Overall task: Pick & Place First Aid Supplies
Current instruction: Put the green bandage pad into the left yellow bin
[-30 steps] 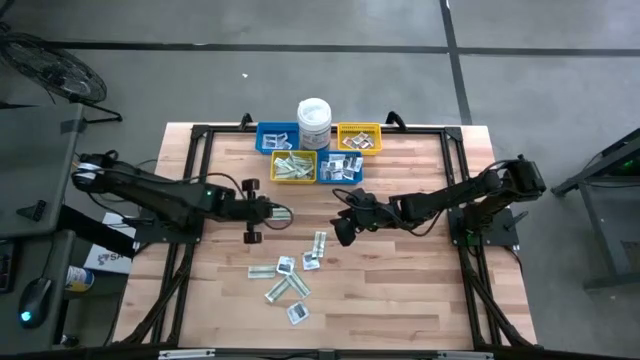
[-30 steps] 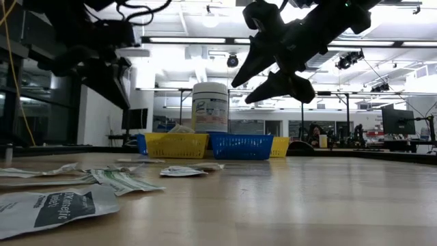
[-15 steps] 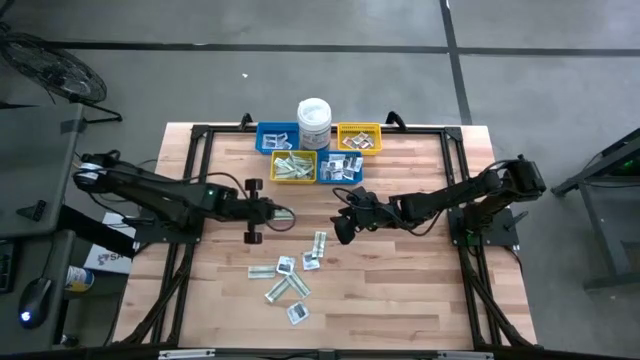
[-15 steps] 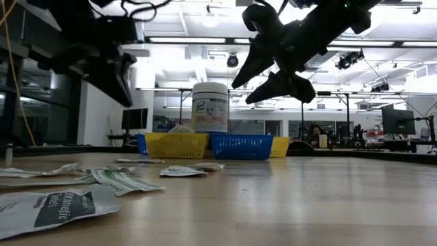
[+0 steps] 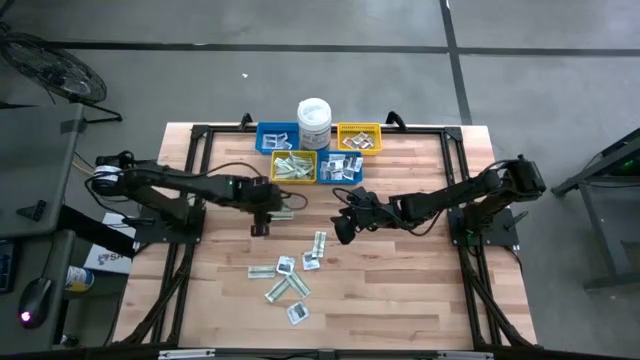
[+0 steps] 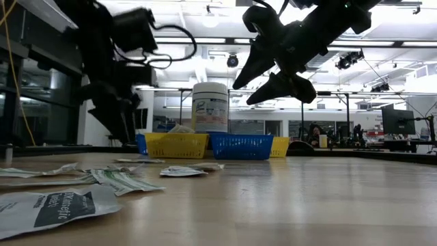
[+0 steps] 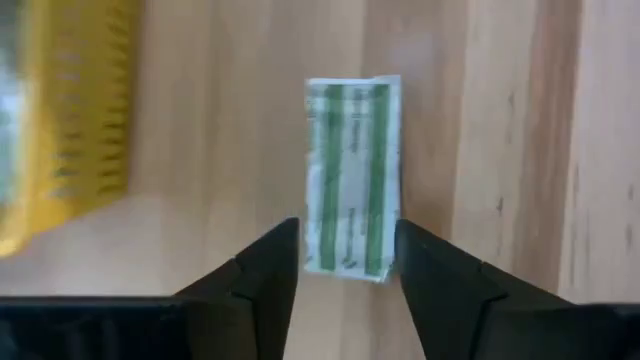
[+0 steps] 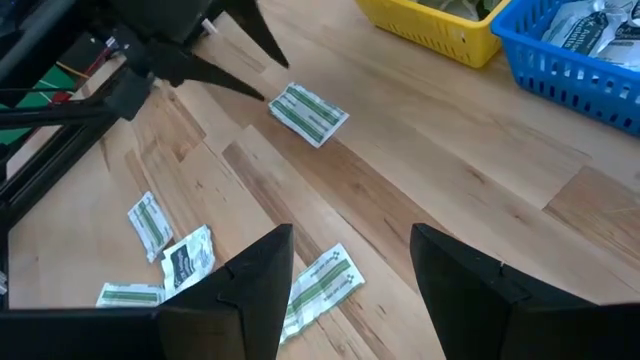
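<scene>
A pale green-and-white strip packet (image 7: 352, 180) lies flat on the wood just in front of my left gripper (image 7: 348, 250), near the front yellow bin (image 5: 295, 167). My left gripper is open and low over the table, with a fingertip on either side of the packet's near end. I cannot tell whether the fingertips touch the packet. The packet also shows in the right wrist view (image 8: 308, 112). My right gripper (image 5: 343, 232) is open and empty, hovering above the table's middle. Several more packets (image 5: 287, 278) lie loose toward the near edge.
Two blue bins (image 5: 277, 138) (image 5: 340, 168) and two yellow bins (image 5: 358, 138) stand at the far middle with packets inside. A white lidded tub (image 5: 314, 122) stands behind them. Black frame rails (image 5: 200, 140) run along the table's sides. Bare wood lies right of the loose packets.
My left gripper has come down toward the table and moved a little toward the far and right edges, up to the strip packet by the yellow bin. My right gripper has kept still.
</scene>
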{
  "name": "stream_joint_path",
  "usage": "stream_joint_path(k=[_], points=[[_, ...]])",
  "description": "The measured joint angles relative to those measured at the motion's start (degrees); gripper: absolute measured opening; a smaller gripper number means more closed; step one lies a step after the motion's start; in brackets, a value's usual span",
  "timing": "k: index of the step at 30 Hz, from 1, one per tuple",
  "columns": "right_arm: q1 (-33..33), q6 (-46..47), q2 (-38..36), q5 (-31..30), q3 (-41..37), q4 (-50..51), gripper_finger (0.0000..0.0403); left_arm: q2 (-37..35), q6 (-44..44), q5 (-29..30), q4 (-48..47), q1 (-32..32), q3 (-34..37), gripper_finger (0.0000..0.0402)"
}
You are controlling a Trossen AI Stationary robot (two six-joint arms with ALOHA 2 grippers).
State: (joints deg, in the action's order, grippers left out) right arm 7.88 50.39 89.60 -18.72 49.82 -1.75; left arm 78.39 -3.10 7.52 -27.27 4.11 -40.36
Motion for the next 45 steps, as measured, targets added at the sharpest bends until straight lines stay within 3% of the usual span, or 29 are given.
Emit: stream_joint_path(k=[4, 16, 32, 36, 45], points=[[0.0, -0.02, 0.0, 0.17, 0.0, 0.39, 0.0197, 2.32, -4.15, -6.37, 1.14, 3.0, 0.78, 0.0169], [0.0, -0.28, 0.0, 0.22, 0.0, 0.92, 0.0197, 4.06, -3.45, -11.75, 0.7, 10.17, 0.83, 0.0169], [-0.01, -0.31, 0.0, 0.13, -0.02, 2.0, 0.0197, 4.39, 28.69, -11.36, 0.41, 13.1, 0.94, 0.0169], [0.0, -0.31, 0.0, 0.04, -0.02, 2.0, 0.0197, 4.5, 30.43, -7.92, -0.08, 13.11, 1.85, 0.0169], [0.0, 0.03, 0.0, 0.17, -0.04, 1.99, 0.0197, 4.76, 30.88, -10.18, 0.71, 13.07, 2.12, 0.017]])
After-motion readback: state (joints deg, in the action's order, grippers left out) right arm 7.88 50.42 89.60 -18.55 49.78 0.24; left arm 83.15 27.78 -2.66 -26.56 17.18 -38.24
